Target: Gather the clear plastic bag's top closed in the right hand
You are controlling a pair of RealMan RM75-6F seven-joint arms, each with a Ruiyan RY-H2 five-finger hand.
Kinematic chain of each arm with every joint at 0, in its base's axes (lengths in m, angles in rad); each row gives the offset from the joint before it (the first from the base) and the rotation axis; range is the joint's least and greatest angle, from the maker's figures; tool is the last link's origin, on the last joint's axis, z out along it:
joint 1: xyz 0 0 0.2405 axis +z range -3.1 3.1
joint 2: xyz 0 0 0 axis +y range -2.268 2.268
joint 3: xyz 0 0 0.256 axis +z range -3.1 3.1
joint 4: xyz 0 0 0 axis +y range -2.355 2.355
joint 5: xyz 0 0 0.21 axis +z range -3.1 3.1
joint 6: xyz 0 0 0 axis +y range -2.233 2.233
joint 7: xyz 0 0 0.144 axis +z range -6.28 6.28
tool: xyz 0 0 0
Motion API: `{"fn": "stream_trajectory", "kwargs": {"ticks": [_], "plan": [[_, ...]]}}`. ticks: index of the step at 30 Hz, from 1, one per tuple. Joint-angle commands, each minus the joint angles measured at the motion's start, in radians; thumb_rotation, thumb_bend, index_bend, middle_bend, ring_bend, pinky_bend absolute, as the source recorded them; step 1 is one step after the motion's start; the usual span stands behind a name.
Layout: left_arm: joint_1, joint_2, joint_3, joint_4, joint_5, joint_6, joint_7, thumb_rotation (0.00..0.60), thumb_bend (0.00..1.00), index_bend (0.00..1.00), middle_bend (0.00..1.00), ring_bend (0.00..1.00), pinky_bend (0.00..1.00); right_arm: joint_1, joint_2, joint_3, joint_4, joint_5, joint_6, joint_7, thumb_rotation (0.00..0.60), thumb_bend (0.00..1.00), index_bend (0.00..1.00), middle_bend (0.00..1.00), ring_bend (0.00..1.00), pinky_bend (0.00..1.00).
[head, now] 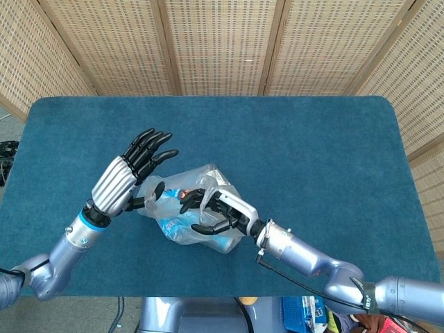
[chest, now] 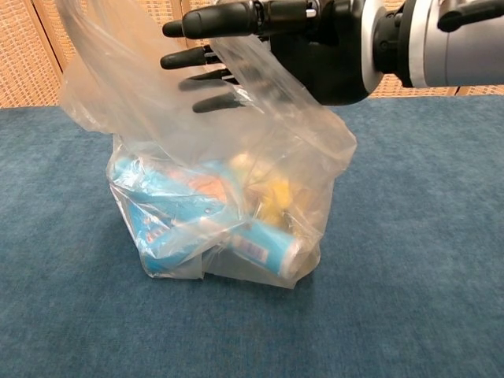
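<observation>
A clear plastic bag (head: pixel 182 220) (chest: pixel 228 213) stands on the blue table, holding blue packets, a yellow item and a white-ended tube. Its loose top film (chest: pixel 118 87) rises toward the upper left. My right hand (head: pixel 218 208) (chest: pixel 315 39) reaches over the bag's top from the right. Its dark fingers (chest: pixel 213 20) are stretched and apart around the film, not closed on it. My left hand (head: pixel 132 173) stands at the bag's left side with its fingers spread upward and its thumb against the bag's edge. The chest view does not show the left hand.
The blue felt table (head: pixel 312 152) (chest: pixel 425 236) stretches around the bag. Wicker screens (head: pixel 222 41) stand behind its far edge. Below the near edge, clutter (head: pixel 305 309) lies on the floor.
</observation>
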Motion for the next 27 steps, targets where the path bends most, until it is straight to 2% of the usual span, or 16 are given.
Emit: {"fn": "stream_trajectory", "kwargs": {"ticks": [1,6,13,22,27], "plan": [[0.002,0.006,-0.004,0.007,-0.009,-0.002,-0.005,0.6,0.55,0.12,0.0,0.0,0.0,-0.004,0.001,0.002,0.001,0.004,0.004,0.0,0.6,0.36,0.32,0.38,0.2,0.16],[-0.003,0.01,-0.012,0.021,-0.023,-0.008,-0.014,0.6,0.55,0.11,0.0,0.0,0.0,-0.016,0.001,0.016,-0.002,0.007,0.01,0.018,0.6,0.36,0.32,0.38,0.2,0.16],[-0.022,0.006,-0.03,0.009,-0.053,-0.038,-0.003,0.6,0.55,0.12,0.0,0.0,0.0,-0.005,-0.025,0.064,-0.013,0.026,-0.018,0.091,0.6,0.37,0.32,0.38,0.2,0.16],[-0.043,0.009,-0.052,-0.017,-0.081,-0.066,0.025,0.6,0.55,0.12,0.0,0.0,0.0,0.018,-0.058,0.104,-0.007,0.082,-0.053,0.131,0.6,0.15,0.29,0.38,0.2,0.16],[-0.051,0.0,-0.054,-0.017,-0.09,-0.075,0.031,0.6,0.55,0.11,0.0,0.0,0.0,0.024,-0.076,0.109,-0.002,0.096,-0.056,0.124,0.6,0.16,0.29,0.38,0.19,0.16]]}}
